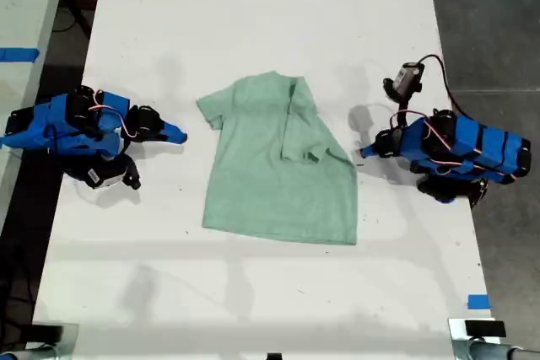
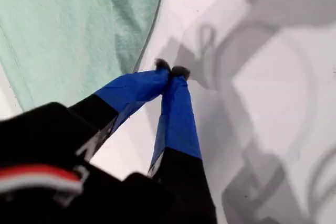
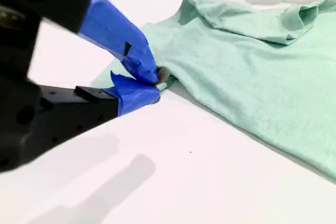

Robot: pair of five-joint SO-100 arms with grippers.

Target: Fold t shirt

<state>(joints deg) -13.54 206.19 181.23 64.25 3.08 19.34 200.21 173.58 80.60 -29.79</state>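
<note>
T shirt (image 1: 270, 179) flat on table (image 1: 253, 6), my first gripper (image 2: 171, 71) fingers closed empty beside hem, my second gripper (image 3: 155, 85) fingers closed beside sleeve edge

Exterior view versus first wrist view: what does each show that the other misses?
Exterior view only: the whole pale mint-green cloth t-shirt, one sleeve folded inward, and my second gripper by its other sleeve. First wrist view only: the tips of my first gripper closed together, just off the shirt's edge. Both: the shirt lying on the white table.
</note>
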